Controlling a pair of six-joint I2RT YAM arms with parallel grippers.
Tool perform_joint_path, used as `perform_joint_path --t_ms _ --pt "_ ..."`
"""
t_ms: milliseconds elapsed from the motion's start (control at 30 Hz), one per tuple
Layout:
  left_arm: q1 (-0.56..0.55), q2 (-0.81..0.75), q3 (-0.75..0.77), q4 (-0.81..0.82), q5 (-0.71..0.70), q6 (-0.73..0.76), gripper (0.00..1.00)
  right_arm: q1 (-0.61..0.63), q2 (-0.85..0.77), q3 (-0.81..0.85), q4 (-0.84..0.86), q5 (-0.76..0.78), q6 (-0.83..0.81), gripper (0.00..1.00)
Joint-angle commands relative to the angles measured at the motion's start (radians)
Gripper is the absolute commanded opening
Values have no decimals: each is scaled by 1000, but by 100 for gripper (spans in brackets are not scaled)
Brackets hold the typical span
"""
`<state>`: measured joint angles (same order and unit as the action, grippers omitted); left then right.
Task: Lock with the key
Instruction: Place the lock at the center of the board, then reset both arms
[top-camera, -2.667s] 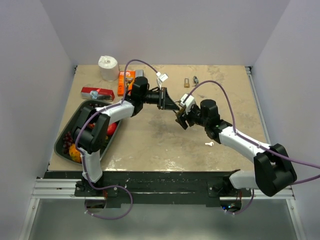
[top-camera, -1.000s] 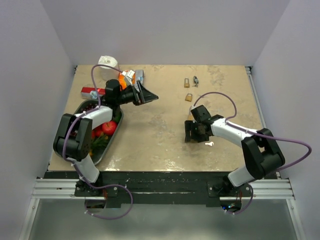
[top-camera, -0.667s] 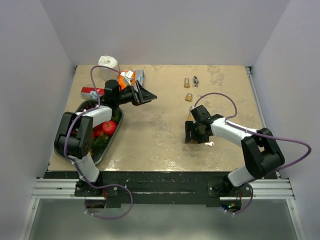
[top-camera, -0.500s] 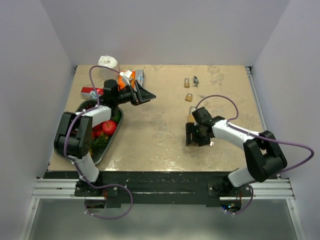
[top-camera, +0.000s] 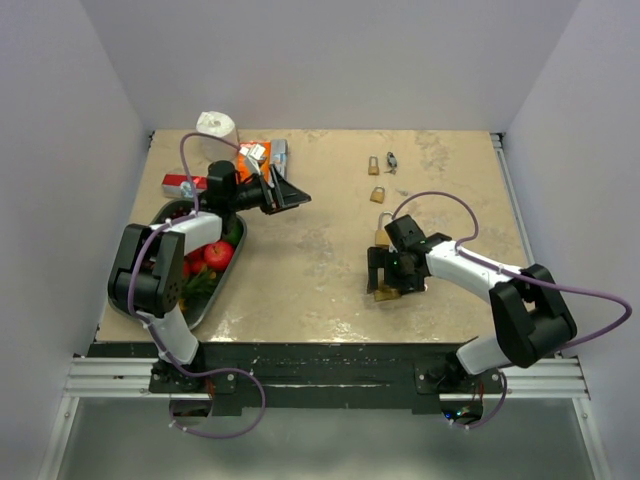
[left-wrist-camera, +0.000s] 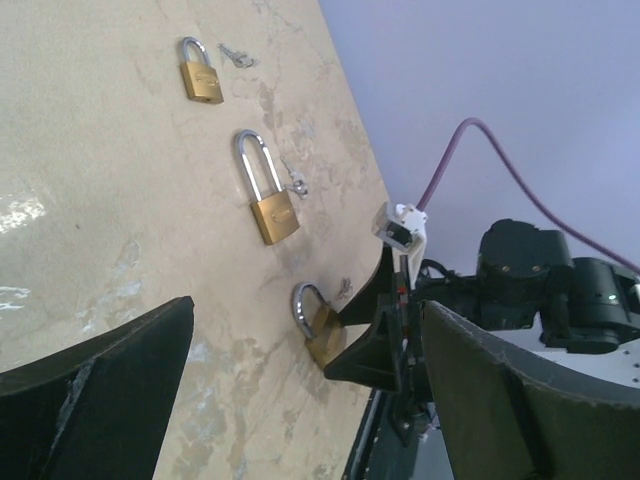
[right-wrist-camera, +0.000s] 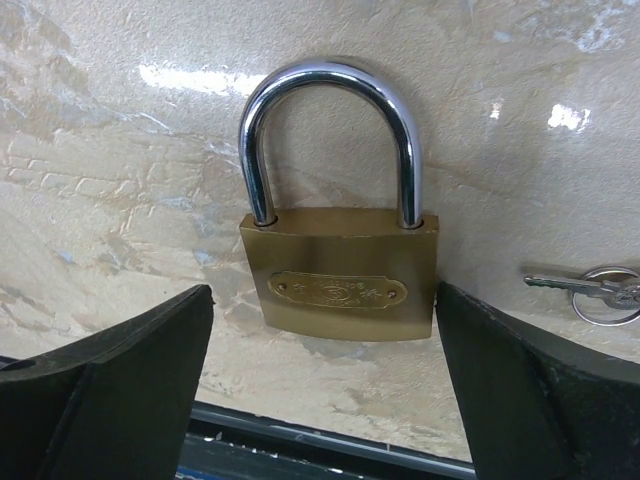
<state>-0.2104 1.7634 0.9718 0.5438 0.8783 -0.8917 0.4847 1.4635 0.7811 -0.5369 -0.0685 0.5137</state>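
Beige mottled table (top-camera: 300, 290) stood under pale lilac walls. The right gripper (right-wrist-camera: 325, 300) hung low, its jaws spread wide and gripping nothing. A closed brass padlock (right-wrist-camera: 340, 285) lay flat between its fingers, touching the right-hand one, with the shackle pointing away from the wrist. A small key (right-wrist-camera: 598, 291) lay just outside one finger. The left gripper (top-camera: 292, 197) was wide open and empty, well apart from the padlock.

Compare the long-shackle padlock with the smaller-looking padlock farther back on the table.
Shackle: the long-shackle padlock has a tall, narrow loop, while the back padlock has a short one.
Key position: the near key lies beside the lower part of the long-shackle padlock's loop; the far key lies level with the top of the back padlock's loop.
Both lie flat, with brass bodies and steel shackles.
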Motion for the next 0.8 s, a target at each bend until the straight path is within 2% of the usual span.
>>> perform_joint_path --t_ms 0,100,233,333,500,633,667,767 --pt "8 -44 63 -123 7 172 99 5 -14 29 -35 15 0 98" --pt "8 -61 151 -327 -12 359 99 5 -37 59 -38 18 -6 99" --pt "8 -55 303 -711 -99 687 99 5 -78 122 -41 62 -55 99" --pt "19 -36 410 -884 -171 795 99 0 -120 203 -6 114 -90 99" --pt "77 -50 488 -941 -228 843 99 -29 -118 343 150 199 -228 99" --pt "153 -41 560 -935 -249 835 99 -60 -69 475 374 243 -409 99" --pt "163 -29 626 -955 -272 841 99 -72 -60 493 408 274 -429 99" --pt "172 48 763 -1079 -366 925 99 -122 -3 564 479 193 -492 99"
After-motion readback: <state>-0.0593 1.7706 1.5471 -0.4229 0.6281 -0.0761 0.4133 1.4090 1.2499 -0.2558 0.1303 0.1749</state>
